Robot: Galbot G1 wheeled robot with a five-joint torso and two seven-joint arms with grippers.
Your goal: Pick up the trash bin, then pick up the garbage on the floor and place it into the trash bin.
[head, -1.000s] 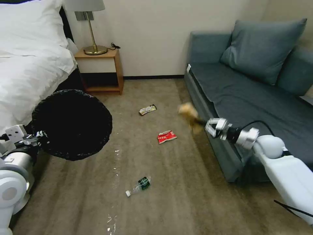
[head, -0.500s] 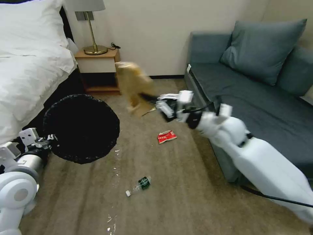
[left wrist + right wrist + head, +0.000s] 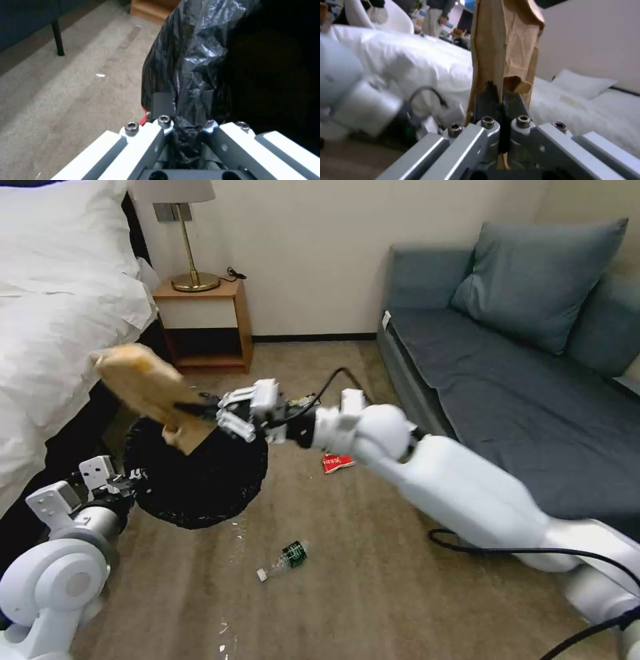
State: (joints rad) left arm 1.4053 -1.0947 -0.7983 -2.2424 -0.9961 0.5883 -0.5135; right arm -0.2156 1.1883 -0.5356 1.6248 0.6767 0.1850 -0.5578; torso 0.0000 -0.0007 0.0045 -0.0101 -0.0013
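The trash bin (image 3: 200, 483), lined with a black bag, hangs tilted above the carpet at the left. My left gripper (image 3: 128, 478) is shut on its rim, and the left wrist view shows the crinkled black bag (image 3: 190, 70) pinched in the left gripper (image 3: 186, 125). My right gripper (image 3: 200, 413) is shut on the tan paper bag (image 3: 141, 380), held over the bin's far rim. The right wrist view has the paper bag (image 3: 505, 45) standing up out of the right gripper (image 3: 501, 105). A red wrapper (image 3: 340, 463) and a clear bottle (image 3: 287, 558) lie on the floor.
A white bed (image 3: 53, 313) runs along the left, right next to the bin. A wooden nightstand (image 3: 210, 323) with a lamp stands at the back wall. A grey-blue sofa (image 3: 507, 380) takes up the right side. Open carpet lies around the bottle.
My right arm swung left across the floor with the paper bag, from beside the sofa to above the bin. The left arm moved the bin down and to the right.
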